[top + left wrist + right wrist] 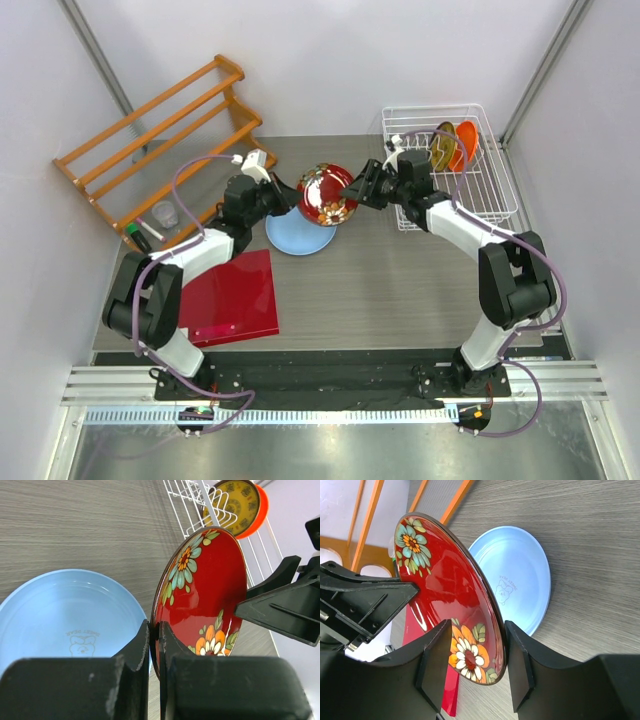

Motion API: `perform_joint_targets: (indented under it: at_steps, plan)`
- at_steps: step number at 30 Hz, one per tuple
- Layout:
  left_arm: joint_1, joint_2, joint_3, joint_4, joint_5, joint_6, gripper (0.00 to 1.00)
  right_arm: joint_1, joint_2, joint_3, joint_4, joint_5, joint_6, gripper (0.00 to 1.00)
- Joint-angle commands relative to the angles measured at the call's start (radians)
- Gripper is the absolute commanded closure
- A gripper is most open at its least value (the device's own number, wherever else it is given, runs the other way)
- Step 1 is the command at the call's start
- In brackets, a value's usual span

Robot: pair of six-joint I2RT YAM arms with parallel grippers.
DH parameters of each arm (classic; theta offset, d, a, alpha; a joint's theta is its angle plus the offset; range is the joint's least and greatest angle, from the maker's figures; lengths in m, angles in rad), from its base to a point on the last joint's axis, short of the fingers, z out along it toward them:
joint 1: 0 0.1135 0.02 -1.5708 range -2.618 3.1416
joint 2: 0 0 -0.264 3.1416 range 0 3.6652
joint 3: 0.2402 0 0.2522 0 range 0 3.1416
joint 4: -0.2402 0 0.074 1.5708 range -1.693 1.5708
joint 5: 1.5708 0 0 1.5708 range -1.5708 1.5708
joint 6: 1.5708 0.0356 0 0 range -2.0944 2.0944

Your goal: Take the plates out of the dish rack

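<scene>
Left gripper [288,198]: clenched on the red plate [327,194] rim, plate at its 3 o'clock.
Right gripper [352,190]: unclenched, jaws straddling the opposite rim, plate at its 9 o'clock.

From above, the red floral plate [326,195] covers the light blue plate [295,239] toward its 1 o'clock. At the left wrist the yellow plate [234,504] hides most of the orange plate [260,511], and the dish rack [182,502] is cut off at 12 o'clock

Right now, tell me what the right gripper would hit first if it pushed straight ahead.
The red flowered plate, probably: its edge sits between the right gripper's open fingers.
</scene>
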Motion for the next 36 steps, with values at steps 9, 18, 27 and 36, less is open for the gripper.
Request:
perform_joint_targets:
  at_steps: [9, 18, 27, 36]
  plan:
    - [0.040, -0.047, -0.029, -0.092, -0.130, 0.095, 1.00, -0.022, -0.005, 0.081, 0.027, 0.002, -0.038, 0.47]
    - [0.052, -0.033, -0.043, -0.101, -0.153, 0.101, 1.00, -0.030, -0.003, 0.081, 0.004, 0.018, -0.058, 0.46]
    - [0.069, 0.024, -0.029, -0.120, -0.132, 0.075, 1.00, -0.033, -0.006, 0.082, -0.015, 0.018, -0.074, 0.46]
    - [0.072, 0.079, 0.014, -0.166, -0.103, 0.083, 0.62, -0.048, -0.038, 0.143, -0.172, 0.151, -0.188, 0.45]
